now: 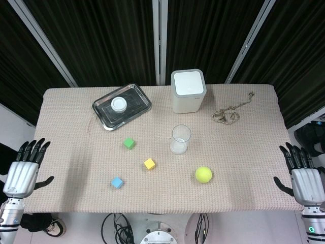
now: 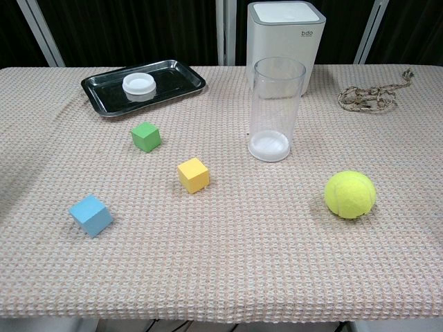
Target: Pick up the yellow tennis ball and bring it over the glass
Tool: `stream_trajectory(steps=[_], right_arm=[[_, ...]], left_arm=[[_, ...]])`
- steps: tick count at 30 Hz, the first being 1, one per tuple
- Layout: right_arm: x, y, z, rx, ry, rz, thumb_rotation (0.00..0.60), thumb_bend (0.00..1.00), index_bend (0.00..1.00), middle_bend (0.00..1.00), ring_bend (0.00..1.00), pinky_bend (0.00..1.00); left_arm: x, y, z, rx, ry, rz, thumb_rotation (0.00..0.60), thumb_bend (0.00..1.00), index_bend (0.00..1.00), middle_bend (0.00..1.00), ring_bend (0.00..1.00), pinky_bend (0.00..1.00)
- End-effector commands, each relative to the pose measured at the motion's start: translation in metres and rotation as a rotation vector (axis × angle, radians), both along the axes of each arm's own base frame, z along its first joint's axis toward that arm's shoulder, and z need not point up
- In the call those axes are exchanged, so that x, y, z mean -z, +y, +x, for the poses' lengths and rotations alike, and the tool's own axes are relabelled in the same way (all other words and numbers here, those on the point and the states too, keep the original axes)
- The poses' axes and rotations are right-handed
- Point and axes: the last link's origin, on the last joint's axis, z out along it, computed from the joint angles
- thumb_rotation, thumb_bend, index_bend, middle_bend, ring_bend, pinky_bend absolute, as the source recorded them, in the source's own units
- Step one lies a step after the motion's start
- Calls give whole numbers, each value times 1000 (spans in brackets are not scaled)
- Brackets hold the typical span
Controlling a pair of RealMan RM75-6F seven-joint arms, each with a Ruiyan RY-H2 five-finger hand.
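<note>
The yellow tennis ball [image 1: 203, 174] [image 2: 350, 194] lies on the table cloth, front right of the clear glass [image 1: 181, 139] [image 2: 277, 109], which stands upright and empty near the middle. My left hand [image 1: 24, 170] hangs off the table's left edge, fingers spread, holding nothing. Off the right edge, my right hand [image 1: 302, 175] is likewise spread and empty, well to the right of the ball. Neither hand appears in the chest view.
A white box [image 1: 188, 90] stands behind the glass. A metal tray [image 1: 139, 104] with a white lid [image 1: 118, 104] sits back left. Green [image 1: 129, 143], yellow [image 1: 149, 163] and blue [image 1: 117, 182] cubes lie left of the glass. A coiled rope [image 1: 227, 115] lies back right.
</note>
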Motion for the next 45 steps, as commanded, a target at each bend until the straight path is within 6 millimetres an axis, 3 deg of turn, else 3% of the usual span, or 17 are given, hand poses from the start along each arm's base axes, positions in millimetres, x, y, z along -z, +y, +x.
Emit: stream_trajectory(steps=[1, 8, 12, 21, 27, 33, 45], right_arm=[[1, -1, 1, -5, 3, 4, 600, 160, 0, 0, 0, 0], [7, -3, 5, -31, 22, 42, 600, 159, 0, 0, 0, 0], [17, -7, 24, -109, 78, 107, 600, 160, 0, 0, 0, 0], [72, -19, 74, -261, 197, 403, 600, 160, 0, 0, 0, 0], [107, -33, 93, -303, 259, 521, 600, 159, 0, 0, 0, 58], [132, -43, 94, -275, 279, 561, 600, 166, 0, 0, 0, 123], [156, -56, 91, -268, 279, 584, 600, 212, 0, 0, 0, 194]], left_arm=[[-1, 0, -1, 1, -2, 2, 600, 0, 56, 0, 0, 0], [1, -4, -6, -9, -12, -3, 600, 0, 56, 0, 0, 0], [1, -4, -8, -13, -14, -4, 600, 0, 56, 0, 0, 0], [7, -4, -12, -18, -25, -19, 600, 0, 56, 0, 0, 0], [5, -7, -13, -18, -30, -6, 600, 0, 56, 0, 0, 0], [3, -10, -13, -13, -35, -12, 600, 0, 56, 0, 0, 0], [3, -11, -17, -26, -32, -23, 600, 0, 56, 0, 0, 0]])
